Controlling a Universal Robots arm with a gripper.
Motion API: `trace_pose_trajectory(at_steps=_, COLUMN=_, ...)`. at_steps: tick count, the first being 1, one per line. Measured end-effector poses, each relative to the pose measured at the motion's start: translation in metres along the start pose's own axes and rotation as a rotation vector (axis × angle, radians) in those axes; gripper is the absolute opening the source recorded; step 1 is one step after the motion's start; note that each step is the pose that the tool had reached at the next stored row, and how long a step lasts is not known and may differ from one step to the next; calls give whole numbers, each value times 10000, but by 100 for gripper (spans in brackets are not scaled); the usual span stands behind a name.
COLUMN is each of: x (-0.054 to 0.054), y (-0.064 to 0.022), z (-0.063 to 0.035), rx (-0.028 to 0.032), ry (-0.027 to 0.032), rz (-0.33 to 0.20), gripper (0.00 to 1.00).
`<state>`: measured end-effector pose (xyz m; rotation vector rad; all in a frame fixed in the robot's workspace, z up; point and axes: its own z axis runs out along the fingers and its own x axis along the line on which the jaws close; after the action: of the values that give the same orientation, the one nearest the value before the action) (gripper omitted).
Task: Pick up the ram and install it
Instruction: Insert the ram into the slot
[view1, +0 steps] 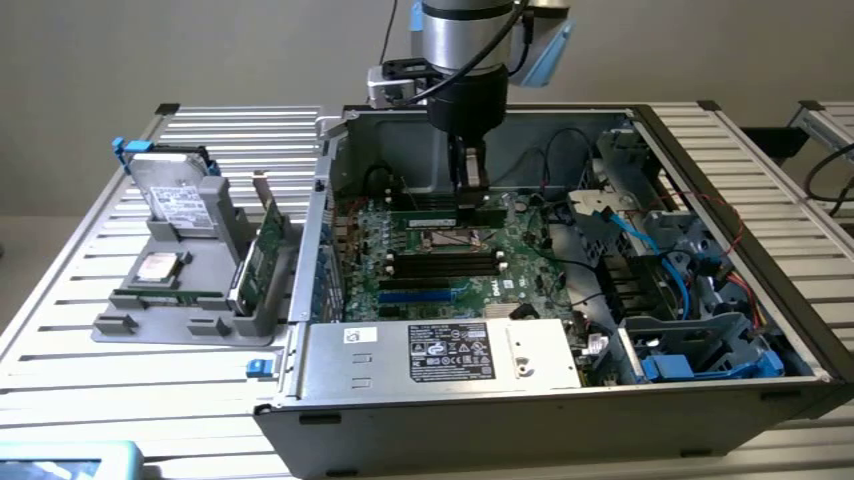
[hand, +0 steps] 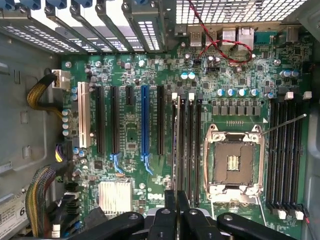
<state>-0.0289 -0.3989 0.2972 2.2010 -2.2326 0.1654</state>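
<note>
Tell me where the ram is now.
In the exterior view's upper middle, the ram is held in the fingers inside the computer case, over the memory slots beside the CPU socket.

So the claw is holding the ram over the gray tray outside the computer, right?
No. The claw is holding the ram, but over the motherboard inside the open computer case, not over the gray tray outside it. The exterior view shows it.
</note>
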Motion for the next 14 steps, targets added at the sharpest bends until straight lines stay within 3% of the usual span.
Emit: trace_pose_trajectory(at_steps=14, x=-16, y=-21, z=227, rx=-12, ry=38, rz=-1, gripper=13)
